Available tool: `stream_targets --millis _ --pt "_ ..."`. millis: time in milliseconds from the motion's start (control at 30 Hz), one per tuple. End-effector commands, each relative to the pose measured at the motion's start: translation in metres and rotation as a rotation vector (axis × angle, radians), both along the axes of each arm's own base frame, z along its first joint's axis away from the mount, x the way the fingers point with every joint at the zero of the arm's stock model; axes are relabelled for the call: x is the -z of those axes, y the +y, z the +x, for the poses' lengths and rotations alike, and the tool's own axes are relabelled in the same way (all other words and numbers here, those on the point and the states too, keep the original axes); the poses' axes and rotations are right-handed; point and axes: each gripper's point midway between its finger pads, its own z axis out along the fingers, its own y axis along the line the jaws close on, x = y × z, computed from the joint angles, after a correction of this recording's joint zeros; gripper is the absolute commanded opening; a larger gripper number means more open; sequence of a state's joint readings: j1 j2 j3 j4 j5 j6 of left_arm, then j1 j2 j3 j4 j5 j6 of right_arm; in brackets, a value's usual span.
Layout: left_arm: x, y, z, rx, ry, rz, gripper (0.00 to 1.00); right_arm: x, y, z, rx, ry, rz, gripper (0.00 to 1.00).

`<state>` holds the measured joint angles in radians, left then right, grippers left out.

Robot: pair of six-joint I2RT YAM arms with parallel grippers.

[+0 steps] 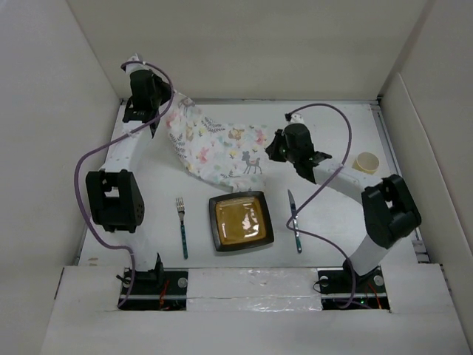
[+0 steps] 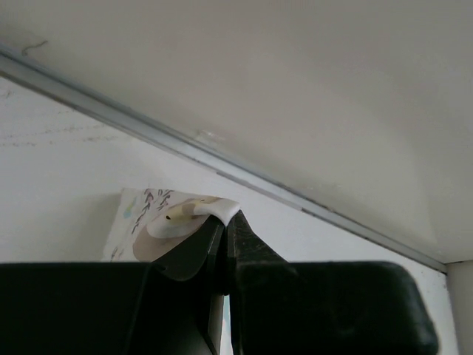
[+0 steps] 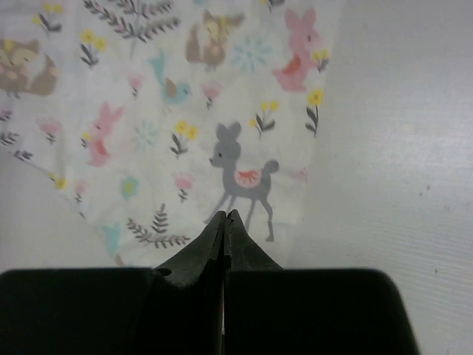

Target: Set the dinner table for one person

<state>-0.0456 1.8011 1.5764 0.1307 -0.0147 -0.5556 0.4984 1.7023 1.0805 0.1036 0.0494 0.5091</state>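
No text, label, brand, number or sign can be read in any view. The white cloth mat (image 1: pixel 214 148) bears only printed pictures and no lettering: a grey deer (image 3: pixel 238 171), pink rabbits, a brown fox, a blue bird and small yellow flowers.

"What colours are on the cloth (image 1: pixel 214 148)?"

"White, printed with grey deer, pink rabbits, brown foxes, a blue bird and small yellow flowers."

"And the plate (image 1: pixel 241 197)?"

"Black rim, amber-brown middle. The fork (image 1: pixel 182 228) and knife (image 1: pixel 295 222) have teal handles."

"The cup (image 1: pixel 366 163)?"

"Pale cream, against the plain matte white dinner table (image 1: pixel 162 188)."
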Motion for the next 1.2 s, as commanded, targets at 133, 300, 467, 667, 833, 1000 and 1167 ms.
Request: stream_targets --millis 133,300,467,667,833,1000,1167 --pt "-0.088 0.0 -0.03 0.002 -0.212 -0.038 0.0 0.009 0.0 -0.002 0.038 0.024 -0.163 0.47" --pt "-0.051 -0.001 -0.018 -0.001 -0.148 -0.049 0.0 0.058 0.01 -0.011 0.001 0.138 -0.244 0.63" --pt "-0.033 0.0 -0.011 -0.009 -0.114 -0.046 0.0 0.082 0.026 -0.005 -0.01 0.168 -0.315 0.64" --pt "-0.019 0.002 -0.009 -0.014 -0.09 -0.037 0.0 0.107 0.039 -0.007 -0.036 0.221 -0.382 0.64" --pt "-0.018 0.007 -0.008 -0.025 -0.095 -0.043 0.0 0.103 0.044 -0.005 -0.026 0.231 -0.393 0.56" --pt "-0.019 0.009 -0.008 -0.038 -0.098 -0.041 0.0 0.11 0.043 -0.013 -0.067 0.296 -0.433 0.36" --pt "-0.017 0.013 -0.009 -0.052 -0.1 -0.021 0.0 0.111 0.04 -0.02 -0.07 0.301 -0.425 0.09"
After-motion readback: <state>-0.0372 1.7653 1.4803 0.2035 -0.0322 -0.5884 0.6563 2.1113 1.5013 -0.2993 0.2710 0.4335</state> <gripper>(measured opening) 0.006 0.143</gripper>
